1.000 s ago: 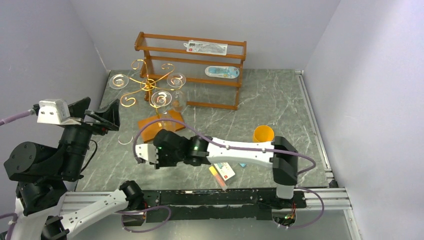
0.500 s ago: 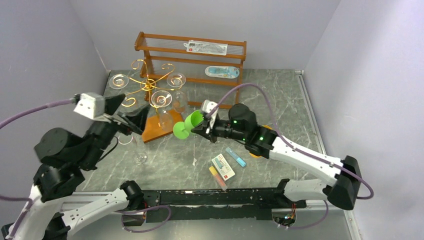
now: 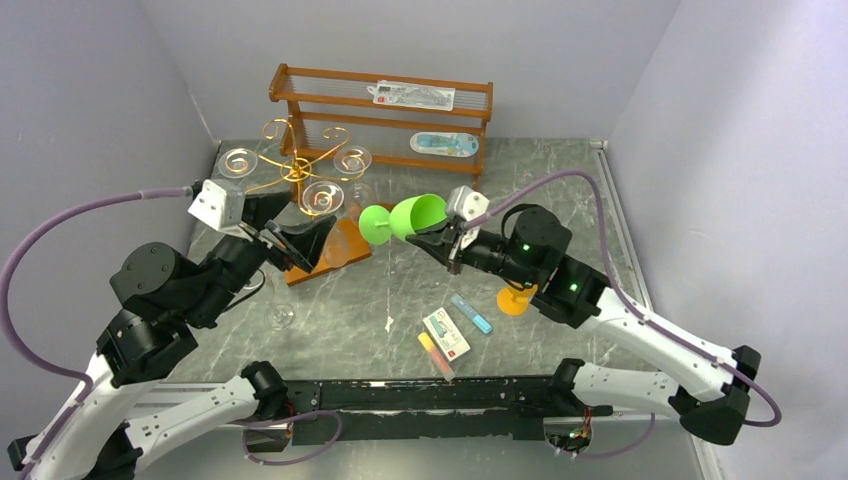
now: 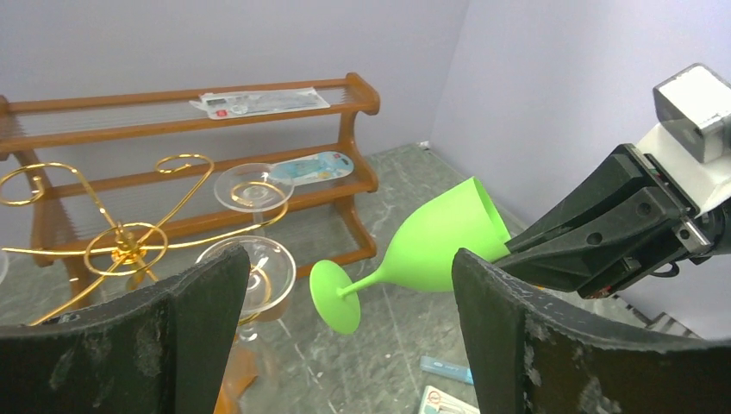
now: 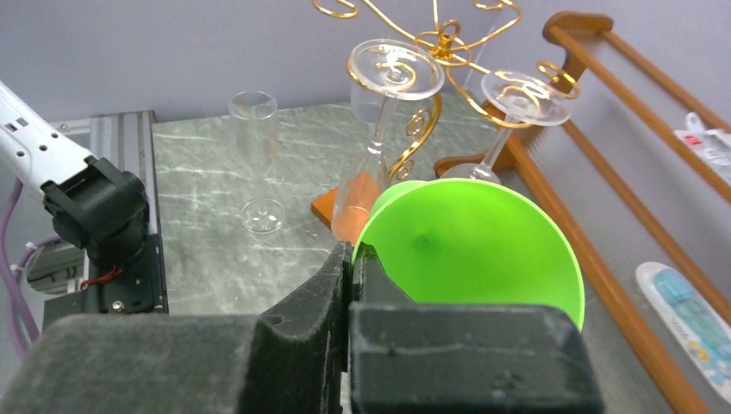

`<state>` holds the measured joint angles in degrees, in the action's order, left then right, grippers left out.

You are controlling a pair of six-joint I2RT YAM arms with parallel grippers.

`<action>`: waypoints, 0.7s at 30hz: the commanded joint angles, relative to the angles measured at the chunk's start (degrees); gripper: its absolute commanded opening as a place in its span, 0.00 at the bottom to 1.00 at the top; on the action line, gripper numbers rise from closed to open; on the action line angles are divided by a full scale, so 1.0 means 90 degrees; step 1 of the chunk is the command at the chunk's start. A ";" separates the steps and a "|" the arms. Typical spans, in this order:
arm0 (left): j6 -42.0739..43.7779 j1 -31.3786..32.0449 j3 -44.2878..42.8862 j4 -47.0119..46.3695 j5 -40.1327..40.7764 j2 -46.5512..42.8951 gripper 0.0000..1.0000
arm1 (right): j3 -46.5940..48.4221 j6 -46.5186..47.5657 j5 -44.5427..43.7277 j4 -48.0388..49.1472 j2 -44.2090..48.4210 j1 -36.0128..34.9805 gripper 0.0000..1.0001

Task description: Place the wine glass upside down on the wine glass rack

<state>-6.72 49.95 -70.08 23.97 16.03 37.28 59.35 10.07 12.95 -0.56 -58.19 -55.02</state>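
Wine glass (image 3: 412,216) horizontal, foot toward rack (image 3: 297,168), rim in right pincer (image 3: 438,236)

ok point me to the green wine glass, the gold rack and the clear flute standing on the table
green wine glass (image 3: 418,215), top view, on its bowl
gold rack (image 3: 296,169), top view, on the central hub
clear flute (image 5: 253,138), right wrist view, on its upright bowl

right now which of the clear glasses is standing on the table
The narrow clear flute, alone on the grey marble table; the other clear glasses hang upside down from the gold wire rack.
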 commanded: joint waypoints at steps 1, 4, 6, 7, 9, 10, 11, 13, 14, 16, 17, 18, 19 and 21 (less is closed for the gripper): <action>-0.0310 -0.0013 0.0082 -0.0388 -0.0325 0.0117 0.91 | 0.0331 0.0326 -0.0257 -0.0602 0.0478 0.0034 0.00; -0.0446 -0.0008 0.0094 -0.0499 -0.0231 0.0116 0.91 | 0.0339 0.0332 -0.0538 -0.0625 0.0894 0.0039 0.00; -0.0588 -0.0005 0.0150 -0.0621 -0.0191 0.0098 0.91 | 0.0299 0.0276 -0.0792 -0.0433 0.1133 0.0038 0.00; -0.0669 -0.0012 0.0175 -0.0701 -0.0148 0.0092 0.90 | 0.0263 0.0230 -0.0883 -0.0266 0.1230 0.0035 0.00; -0.0969 -0.0006 0.0256 -0.0910 0.0104 0.0087 0.90 | 0.0068 0.0091 -0.1181 0.0288 0.1424 0.0033 0.00; -0.1156 -0.0011 0.0302 -0.1019 0.0240 0.0066 0.90 | -0.0007 0.0074 -0.1250 0.0614 0.1508 0.0035 0.00; -0.1343 -0.0013 0.0354 -0.1165 0.0346 0.0036 0.91 | -0.0174 0.0087 -0.1555 0.0957 0.1573 0.0034 0.00; -0.1687 -0.0011 0.0529 -0.1609 0.0405 -0.0012 0.91 | -0.0377 0.0212 -0.2072 0.1663 0.1625 0.0035 0.00; -0.1824 -0.0013 0.0627 -0.1887 0.0395 -0.0028 0.91 | -0.0454 0.0315 -0.2313 0.2033 0.1626 0.0037 0.00; -0.2115 -0.0013 0.0736 -0.2428 0.0357 0.0029 0.91 | -0.0556 0.0533 -0.2529 0.2795 0.1552 0.0037 0.00; -0.2224 -0.0005 0.0712 -0.2586 0.0333 0.0092 0.90 | -0.0588 0.0631 -0.2511 0.3122 0.1490 0.0038 0.00; -0.2319 -0.0010 0.0654 -0.2755 0.0315 0.0174 0.89 | -0.0585 0.0680 -0.2413 0.3368 0.1410 0.0039 0.00; -0.2443 -0.0010 0.0578 -0.2861 0.0314 0.0264 0.88 | -0.0546 0.0730 -0.2254 0.3544 0.1314 0.0040 0.00; -0.2743 -0.0006 0.0418 -0.2949 0.0430 0.0449 0.86 | -0.0442 0.0735 -0.1908 0.3812 0.1124 0.0034 0.00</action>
<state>-24.51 49.95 -64.14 5.45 18.00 38.79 54.85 14.37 -5.69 21.78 -45.89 -54.92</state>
